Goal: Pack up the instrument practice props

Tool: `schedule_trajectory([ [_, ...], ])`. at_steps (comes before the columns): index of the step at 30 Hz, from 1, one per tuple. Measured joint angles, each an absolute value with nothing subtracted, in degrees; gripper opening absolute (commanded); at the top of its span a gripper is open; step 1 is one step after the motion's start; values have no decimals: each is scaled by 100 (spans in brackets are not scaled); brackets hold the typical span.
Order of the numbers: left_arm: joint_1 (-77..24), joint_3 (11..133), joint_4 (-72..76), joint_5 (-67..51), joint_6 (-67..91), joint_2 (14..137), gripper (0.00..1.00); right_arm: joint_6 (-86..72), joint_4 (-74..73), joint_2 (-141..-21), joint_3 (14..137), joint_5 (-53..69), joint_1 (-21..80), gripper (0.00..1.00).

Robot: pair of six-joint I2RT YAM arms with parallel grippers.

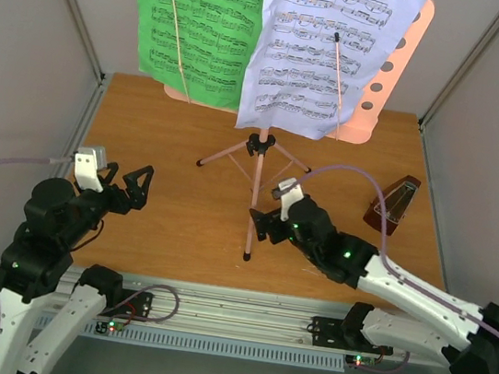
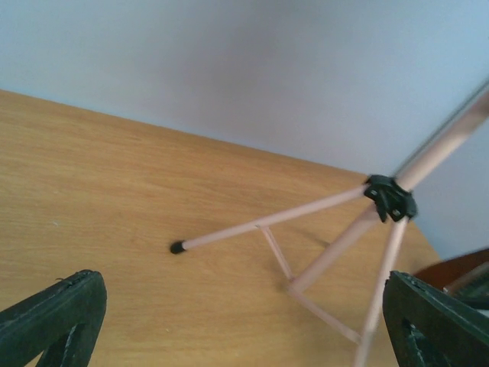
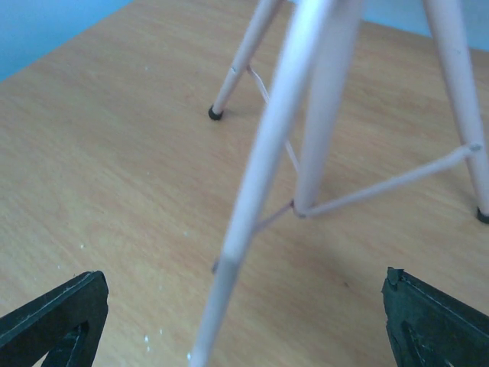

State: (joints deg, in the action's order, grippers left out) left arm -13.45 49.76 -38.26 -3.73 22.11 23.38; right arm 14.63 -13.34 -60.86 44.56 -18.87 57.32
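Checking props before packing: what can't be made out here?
Top view: the upper edge cuts off the green sheet, white sheet and stand; notes too small to read.
Left wrist view: the metronome is just a brown sliver at the right edge.
Right wrist view: bottom edge cuts off the stand's nearest foot.

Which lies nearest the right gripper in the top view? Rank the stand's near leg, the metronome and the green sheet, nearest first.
1. The stand's near leg: right at the right gripper, just ahead of its open jaws.
2. The metronome: off to the gripper's right, on the wood.
3. The green sheet: farthest, high at the back left.
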Motion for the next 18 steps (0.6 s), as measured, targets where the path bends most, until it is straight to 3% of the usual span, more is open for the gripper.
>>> schedule_trajectory([
  [5, -1345, 5564, -4372, -941, 2163, 2764, 99, 1162, -2143, -5247, 4307, -1422, 5017, 99],
  [8, -1345, 5631, -4488, -1319, 2067, 2993, 92, 978, -2565, -4866, 4300, -1149, 4392, 99],
  [12, -1345, 5629, -4504, -1988, 2073, 3317, 85, 735, -3144, -4508, 4348, -722, 3247, 99],
  [18, -1529, 5782, -4364, -2620, 2217, 3870, 84, 419, -3868, -4451, 4906, 235, 1452, 98],
])
